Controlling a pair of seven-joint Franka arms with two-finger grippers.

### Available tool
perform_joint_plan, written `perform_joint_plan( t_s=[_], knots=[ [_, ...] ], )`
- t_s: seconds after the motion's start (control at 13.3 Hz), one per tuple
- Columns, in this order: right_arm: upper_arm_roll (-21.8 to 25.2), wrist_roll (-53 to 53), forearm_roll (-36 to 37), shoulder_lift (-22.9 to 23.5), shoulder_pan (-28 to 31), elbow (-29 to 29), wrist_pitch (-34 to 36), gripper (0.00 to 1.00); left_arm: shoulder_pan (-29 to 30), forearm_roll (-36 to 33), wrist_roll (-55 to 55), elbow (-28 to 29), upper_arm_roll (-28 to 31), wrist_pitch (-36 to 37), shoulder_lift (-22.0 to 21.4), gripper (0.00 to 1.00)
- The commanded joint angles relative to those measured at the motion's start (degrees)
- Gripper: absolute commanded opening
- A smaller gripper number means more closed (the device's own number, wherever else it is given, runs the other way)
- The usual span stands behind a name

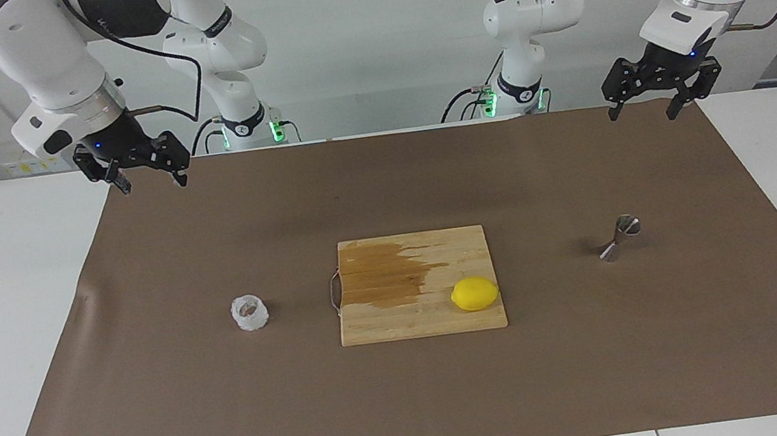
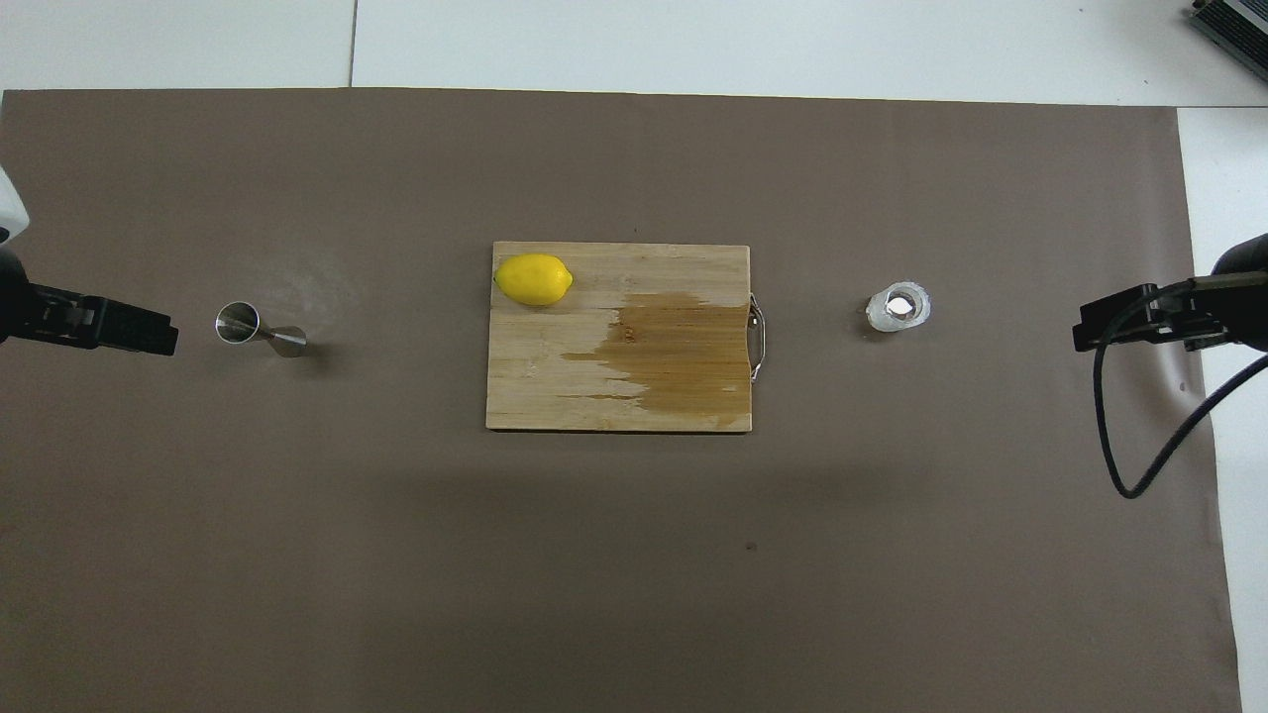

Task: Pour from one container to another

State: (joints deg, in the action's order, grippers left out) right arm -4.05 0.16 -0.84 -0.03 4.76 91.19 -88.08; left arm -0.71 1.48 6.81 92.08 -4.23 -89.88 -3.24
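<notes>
A brown paper sheet (image 1: 412,395) is spread over the white worktop (image 1: 3,314), and a wooden cutting board (image 1: 418,285) is laid at its middle. A dark wet stain is seen on the part of the board toward the right arm's end, where a thin wire handle is fixed to the edge. A yellow lemon (image 1: 475,293) is rested on the board, at the corner farther from the robots and toward the left arm's end. The small whitish cup (image 1: 249,312) with the bumpy wall is stood upright on the paper, well apart from the board, toward the right arm's end of the worktop. The steel jigger (image 1: 619,238) is stood on the paper toward the left arm's end, also well apart from the board. The left gripper (image 1: 653,109) is held in the air over the paper, at its own end, with its fingers spread apart and nothing between them. The right gripper (image 1: 147,178) is held likewise over the paper at the other end, fingers apart and nothing gripped. Both arms are kept waiting.
</notes>
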Motion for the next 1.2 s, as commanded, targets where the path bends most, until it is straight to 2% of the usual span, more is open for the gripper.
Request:
perform_joint_plan(
  t_s=[0.0,0.23,1.13],
  knots=[
    [-0.35,-1.48,-1.00,-0.50,0.86,0.13,0.72,1.00,0.44,0.90,0.66,0.73,0.53,-0.47,-0.80,1.00],
    [-0.35,-1.48,-1.00,-0.50,0.86,0.13,0.72,1.00,0.27,0.90,0.49,0.73,0.62,2.16,-0.89,1.00],
    [-0.35,-1.48,-1.00,-0.50,0.86,0.13,0.72,1.00,0.36,0.99,0.13,1.61,0.45,2.96,-1.68,1.00]
  ],
)
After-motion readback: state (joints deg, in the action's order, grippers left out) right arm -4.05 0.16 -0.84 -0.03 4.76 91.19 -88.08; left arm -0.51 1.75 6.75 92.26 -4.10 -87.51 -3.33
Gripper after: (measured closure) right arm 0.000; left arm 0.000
